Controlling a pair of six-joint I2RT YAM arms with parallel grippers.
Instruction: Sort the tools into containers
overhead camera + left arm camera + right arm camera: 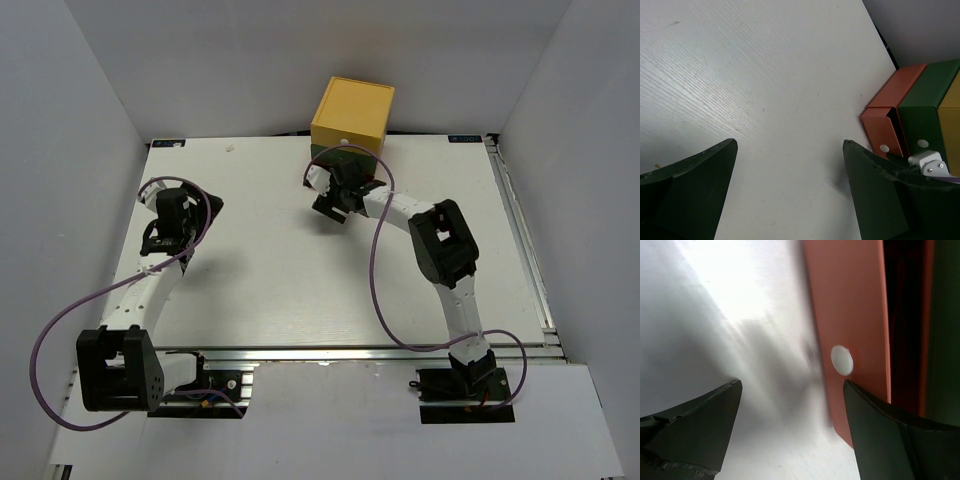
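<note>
The containers are three stacked drawers: yellow (352, 115) on top, green (924, 102) in the middle, orange-red (886, 122) at the bottom. The orange-red drawer (850, 305) is pulled out a little, and its dark inside hides any contents. My right gripper (792, 390) is open and empty, right in front of that drawer, its right finger just below the white knob (842, 360). In the top view it (338, 195) hovers at the stack's front. My left gripper (790, 150) is open and empty over bare table at the left (185, 215). No tools are in view.
The white table (280, 280) is walled by white panels at the left, back and right. The stack stands at the back centre against the rear wall. Purple cables loop from both arms. An aluminium rail runs along the near edge.
</note>
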